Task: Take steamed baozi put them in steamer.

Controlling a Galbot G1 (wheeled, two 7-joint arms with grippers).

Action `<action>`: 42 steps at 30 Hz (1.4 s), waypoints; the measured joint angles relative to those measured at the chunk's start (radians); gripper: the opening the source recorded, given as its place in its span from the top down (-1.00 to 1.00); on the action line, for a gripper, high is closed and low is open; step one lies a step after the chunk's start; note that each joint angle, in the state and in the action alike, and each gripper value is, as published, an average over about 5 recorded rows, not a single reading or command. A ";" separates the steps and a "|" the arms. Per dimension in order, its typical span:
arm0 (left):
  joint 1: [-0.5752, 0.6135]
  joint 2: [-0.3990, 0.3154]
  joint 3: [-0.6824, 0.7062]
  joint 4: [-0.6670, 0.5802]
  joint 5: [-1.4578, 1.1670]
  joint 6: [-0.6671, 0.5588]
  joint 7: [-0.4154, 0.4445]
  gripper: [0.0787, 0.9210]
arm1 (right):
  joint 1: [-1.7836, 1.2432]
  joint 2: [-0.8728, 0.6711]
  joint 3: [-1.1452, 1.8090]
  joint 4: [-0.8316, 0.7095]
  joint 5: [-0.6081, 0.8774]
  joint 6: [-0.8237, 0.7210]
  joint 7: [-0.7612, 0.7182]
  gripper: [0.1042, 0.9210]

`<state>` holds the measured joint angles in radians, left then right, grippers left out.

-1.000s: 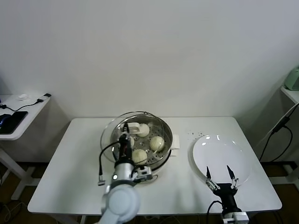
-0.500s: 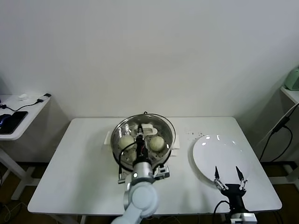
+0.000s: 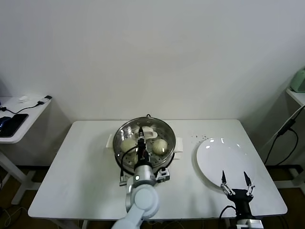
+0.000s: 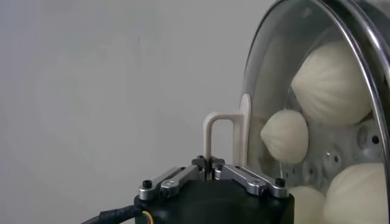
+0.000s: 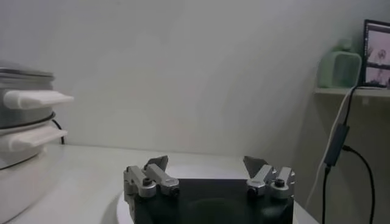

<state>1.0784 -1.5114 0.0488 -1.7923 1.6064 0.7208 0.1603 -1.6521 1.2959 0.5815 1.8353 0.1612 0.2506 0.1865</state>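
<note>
The steamer (image 3: 167, 151) stands mid-table on its white pot base. The round glass lid (image 3: 153, 125) lies over it. My left gripper (image 3: 141, 140) is shut on the lid's white handle (image 4: 219, 129), seen close in the left wrist view, where the gripper (image 4: 210, 162) pinches the handle. Cream-white baozi (image 3: 127, 145) (image 3: 160, 146) show through the glass; the left wrist view shows four of them (image 4: 332, 82) (image 4: 285, 135) (image 4: 359, 196). My right gripper (image 3: 237, 182) is open and empty at the front right, near the plate's front edge; it also shows in the right wrist view (image 5: 207, 163).
A flat white plate (image 3: 224, 160) lies right of the steamer. The steamer's side handle (image 5: 33, 98) and pot base (image 5: 24, 141) show at the edge of the right wrist view. A side table (image 3: 19, 119) with a phone and cables stands far left.
My left gripper has carried the glass lid to the right, from left of centre to over the steamer. My right gripper has drawn back toward the front right.
</note>
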 measured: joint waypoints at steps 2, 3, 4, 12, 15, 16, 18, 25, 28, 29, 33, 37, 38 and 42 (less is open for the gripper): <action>0.000 0.002 -0.003 0.002 0.004 -0.003 -0.002 0.87 | 0.000 0.003 0.001 -0.004 -0.003 0.004 0.000 -0.76; 0.000 0.004 -0.004 0.003 0.007 -0.004 -0.003 0.87 | -0.001 0.005 0.001 -0.005 -0.004 0.006 -0.001 -0.76; 0.000 0.005 -0.005 0.004 0.009 -0.006 -0.003 0.87 | -0.001 0.007 0.001 -0.007 -0.006 0.008 -0.001 -0.76; 0.004 0.021 -0.009 0.001 0.015 -0.012 0.005 0.71 | -0.002 0.007 -0.005 -0.006 -0.013 0.010 -0.007 -0.76; 0.006 0.028 -0.004 -0.009 0.003 -0.012 0.012 0.51 | 0.000 0.005 -0.007 -0.003 -0.014 0.008 -0.008 -0.76; 0.007 0.031 -0.001 -0.014 -0.003 -0.012 0.014 0.43 | 0.000 0.005 -0.007 -0.002 -0.015 0.007 -0.008 -0.76; 0.010 0.035 0.004 -0.026 -0.019 -0.013 0.016 0.30 | 0.000 0.004 -0.008 0.001 -0.015 0.004 -0.009 -0.76; 0.034 0.061 0.021 -0.099 -0.122 -0.034 0.005 -0.19 | 0.000 0.002 -0.014 0.013 -0.013 -0.007 -0.012 -0.76; 0.052 0.074 0.016 -0.140 -0.200 -0.056 -0.018 -0.40 | 0.000 0.002 -0.018 0.014 -0.010 -0.006 -0.011 -0.76; 0.059 0.078 0.011 -0.155 -0.233 -0.068 -0.029 -0.46 | 0.000 0.001 -0.020 0.014 -0.008 -0.003 -0.010 -0.76; 0.095 0.094 -0.023 -0.216 -0.397 -0.131 -0.086 -0.69 | -0.004 -0.006 -0.028 0.016 0.004 0.019 -0.005 -0.76; 0.137 0.108 -0.095 -0.275 -0.618 -0.208 -0.157 -0.76 | -0.012 -0.024 -0.039 0.024 0.018 0.049 0.005 -0.76; 0.149 0.110 -0.122 -0.287 -0.683 -0.229 -0.174 -0.76 | -0.013 -0.030 -0.042 0.026 0.022 0.057 0.007 -0.76; 0.203 0.121 -0.257 -0.321 -0.951 -0.313 -0.225 -0.77 | -0.015 -0.054 -0.046 0.029 0.041 0.082 0.007 -0.76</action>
<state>1.2810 -1.3904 -0.2082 -2.1130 0.6556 0.4082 -0.0649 -1.6674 1.2423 0.5350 1.8641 0.2019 0.3327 0.1935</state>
